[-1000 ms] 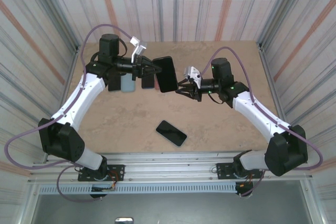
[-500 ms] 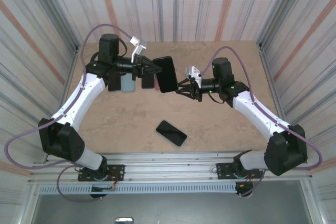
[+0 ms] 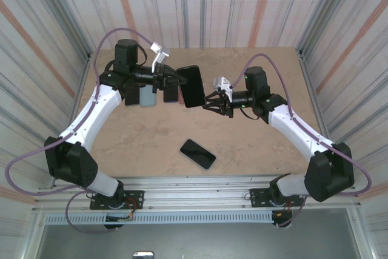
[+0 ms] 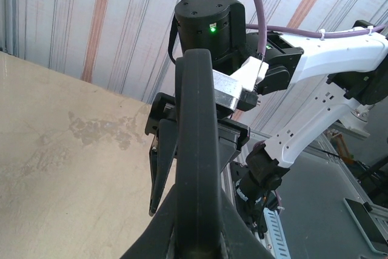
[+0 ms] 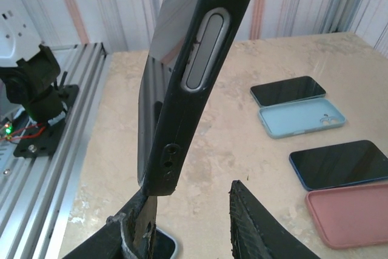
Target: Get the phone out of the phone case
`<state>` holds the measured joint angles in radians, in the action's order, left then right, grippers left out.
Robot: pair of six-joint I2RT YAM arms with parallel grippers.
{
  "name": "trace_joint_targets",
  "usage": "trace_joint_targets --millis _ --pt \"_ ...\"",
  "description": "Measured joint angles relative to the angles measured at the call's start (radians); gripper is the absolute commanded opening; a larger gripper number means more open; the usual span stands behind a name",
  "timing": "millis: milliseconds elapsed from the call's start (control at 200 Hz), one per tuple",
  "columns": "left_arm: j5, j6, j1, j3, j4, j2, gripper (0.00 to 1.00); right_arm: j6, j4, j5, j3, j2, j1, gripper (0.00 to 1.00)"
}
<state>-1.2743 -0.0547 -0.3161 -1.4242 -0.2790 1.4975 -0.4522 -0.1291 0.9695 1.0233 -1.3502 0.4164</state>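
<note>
Striped corrugated walls (image 3: 200, 4) are seen around a beige, mottled tabletop (image 3: 121, 144) that takes up the middle of the top view. From the bottom corners of that view the white left arm (image 3: 91, 110) and white right arm (image 3: 297, 128) are bent inward, so that they meet above the upper centre of the tabletop.

Between them a black phone case (image 3: 193, 85) is held in the air, well above the surface and standing on edge. The phone (image 5: 167, 22) is seated inside it; its glossy face is seen in the right wrist view beside the case's side button.

A second black phone (image 3: 197, 153) lies flat and alone at lower centre. At the right of the right wrist view a dark phone (image 5: 288, 90), a light blue case (image 5: 301, 118), a blue-edged phone (image 5: 339, 164) and a pink case (image 5: 348, 213) are laid in a row.

The left gripper (image 3: 176, 80) is clamped on the left edge of the phone case. The right gripper (image 3: 208, 102) is partly open, one finger against the case's lower corner and the other finger apart from it.
</note>
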Motion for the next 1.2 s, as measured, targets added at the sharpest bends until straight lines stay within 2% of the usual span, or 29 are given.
trace_joint_targets --millis 371,606,897,1082,1203 --pt "0.015 0.0 -0.009 0.0 0.001 0.0 0.0 0.027 0.003 0.006 0.005 -0.02 -0.001 0.31" --pt "0.009 0.008 -0.051 0.0 0.016 0.0 0.0 0.079 0.011 -0.006 0.015 -0.058 -0.021 0.29" --pt "0.001 0.021 -0.095 0.007 -0.008 0.01 0.0 0.126 0.111 0.02 0.068 -0.072 -0.018 0.3" --pt "0.029 0.062 -0.083 0.007 -0.005 0.037 0.0 0.132 0.115 0.041 0.068 -0.07 -0.019 0.32" --pt "0.05 0.163 -0.062 0.007 0.046 0.04 0.0 0.161 0.131 0.033 0.057 -0.064 -0.038 0.33"
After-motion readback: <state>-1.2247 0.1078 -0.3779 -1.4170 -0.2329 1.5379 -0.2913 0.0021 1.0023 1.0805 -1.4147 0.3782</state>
